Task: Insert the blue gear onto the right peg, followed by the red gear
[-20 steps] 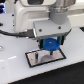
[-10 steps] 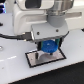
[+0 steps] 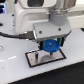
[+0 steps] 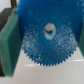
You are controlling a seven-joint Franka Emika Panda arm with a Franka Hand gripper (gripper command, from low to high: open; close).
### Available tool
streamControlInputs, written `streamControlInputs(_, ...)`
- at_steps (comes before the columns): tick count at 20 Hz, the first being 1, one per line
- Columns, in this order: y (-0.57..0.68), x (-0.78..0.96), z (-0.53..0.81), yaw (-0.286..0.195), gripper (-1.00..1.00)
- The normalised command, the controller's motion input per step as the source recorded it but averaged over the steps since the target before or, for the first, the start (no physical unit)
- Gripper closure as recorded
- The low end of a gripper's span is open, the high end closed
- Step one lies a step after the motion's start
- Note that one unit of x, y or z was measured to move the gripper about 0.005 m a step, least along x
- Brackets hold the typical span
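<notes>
Exterior view first: the white arm (image 3: 30, 17) hangs over the table (image 3: 10, 70), and the gripper (image 3: 49, 44) sits low above the black-bordered white plate (image 3: 32, 59), its dark fingers (image 3: 61, 42) closed in on the blue gear (image 3: 50, 47), one finger on each side of the disc. That gear hangs over the plate's half toward the exterior view's right, close to its surface; whether it touches the plate cannot be told from here. The wrist view gives what the outside camera cannot: the blue gear (image 4: 46, 37) fills the picture, its toothed rim crisp against the pale surface below, and the centre hole (image 4: 49, 31) shows something light and blurred inside, too vague to name. A green finger pad (image 4: 9, 47) presses at the gear's edge there. The count: one blue gear, one plate, one gripper; one dark peg shows on the plate's left half and another just below the gear, and no red gear shows in either view. Against the frame half a second ago, the gripper and gear sit slightly higher above the plate, and against the one a full second back, at about the same height, keeping over the same half.
</notes>
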Motion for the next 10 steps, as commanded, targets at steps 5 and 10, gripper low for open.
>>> streamControlInputs(5,0.03,0.32,-0.04,0.0,1.0)
streamControlInputs(10,0.0,0.31,-0.14,0.0,1.0)
